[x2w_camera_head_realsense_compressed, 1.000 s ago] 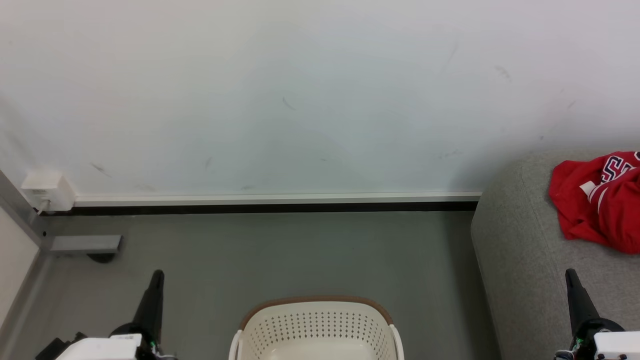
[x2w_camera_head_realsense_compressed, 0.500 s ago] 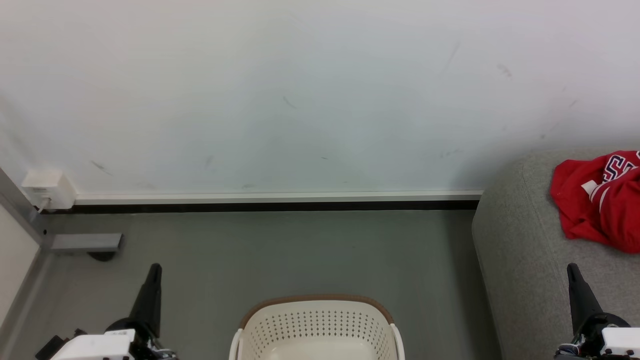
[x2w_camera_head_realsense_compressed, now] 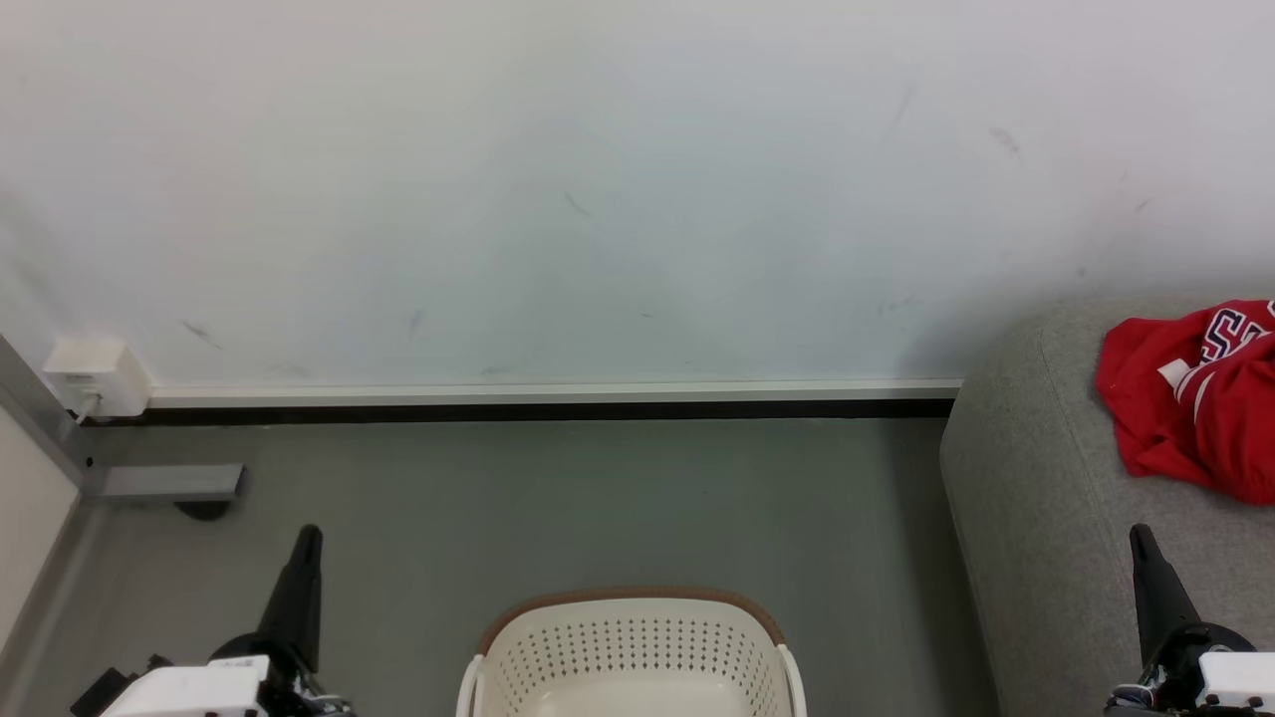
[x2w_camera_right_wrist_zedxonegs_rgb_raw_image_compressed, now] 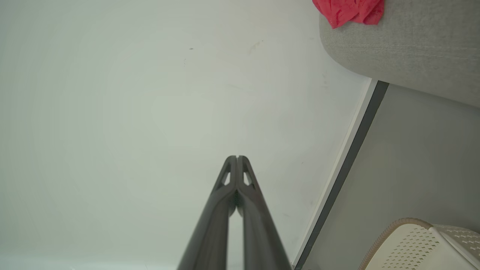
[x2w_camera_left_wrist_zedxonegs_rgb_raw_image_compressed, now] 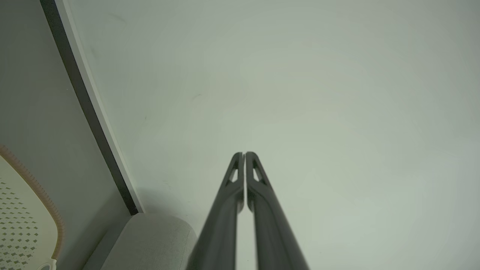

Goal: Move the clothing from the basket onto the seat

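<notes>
A crumpled red sports garment (x2w_camera_head_realsense_compressed: 1190, 398) lies on the light-grey sofa (x2w_camera_head_realsense_compressed: 1036, 498) at the right edge of my head view, about mid-height. It has white stripe trim and dark-and-white lettering. The letters are folded and cut off by the frame edge, so I cannot read a word.

The sofa's rounded end takes up the lower right. At bottom centre sits the cream laundry basket (x2w_camera_head_realsense_compressed: 628, 647), showing its perforated wall and brown rim band. It stands on the grey floor (x2w_camera_head_realsense_compressed: 598, 498), apart from the sofa.

My left gripper (x2w_camera_head_realsense_compressed: 310, 535) rises at lower left. My right gripper (x2w_camera_head_realsense_compressed: 1138, 533) rises at lower right, in front of the sofa. In each wrist view the two dark fingers (x2w_camera_left_wrist_zedxonegs_rgb_raw_image_compressed: 225, 202) are pressed together, clenched on themselves.

Behind everything runs a scuffed white wall (x2w_camera_head_realsense_compressed: 598, 199) with a white-and-black skirting board (x2w_camera_head_realsense_compressed: 548, 401). A small white wall box (x2w_camera_head_realsense_compressed: 95, 378) sits at the left edge, and a grey metal bracket (x2w_camera_head_realsense_compressed: 169, 483) lies just below it.
</notes>
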### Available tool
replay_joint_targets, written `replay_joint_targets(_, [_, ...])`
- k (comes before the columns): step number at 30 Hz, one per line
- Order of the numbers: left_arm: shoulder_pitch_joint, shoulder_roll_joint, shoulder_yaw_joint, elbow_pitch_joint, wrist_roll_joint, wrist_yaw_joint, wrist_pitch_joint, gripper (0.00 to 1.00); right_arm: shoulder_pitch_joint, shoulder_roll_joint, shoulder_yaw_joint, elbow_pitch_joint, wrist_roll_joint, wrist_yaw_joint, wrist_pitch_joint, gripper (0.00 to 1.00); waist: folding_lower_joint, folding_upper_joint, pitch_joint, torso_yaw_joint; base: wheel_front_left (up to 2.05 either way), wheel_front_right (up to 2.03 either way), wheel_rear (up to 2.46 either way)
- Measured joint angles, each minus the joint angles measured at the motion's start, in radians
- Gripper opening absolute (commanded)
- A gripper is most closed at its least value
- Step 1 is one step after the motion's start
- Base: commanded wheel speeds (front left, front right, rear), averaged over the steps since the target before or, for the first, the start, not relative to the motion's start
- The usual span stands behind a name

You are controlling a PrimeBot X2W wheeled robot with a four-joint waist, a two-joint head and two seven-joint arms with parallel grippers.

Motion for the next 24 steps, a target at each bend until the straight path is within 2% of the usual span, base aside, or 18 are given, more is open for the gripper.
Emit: replay_joint_targets(24, [0.000, 0.000, 0.000, 0.000, 0.000, 0.000, 0.000, 0.00, 0.000, 0.000, 0.000, 0.000, 0.000, 0.000, 0.000, 0.00, 0.0000, 0.0000, 0.000, 0.000, 0.00, 0.00, 0.00])
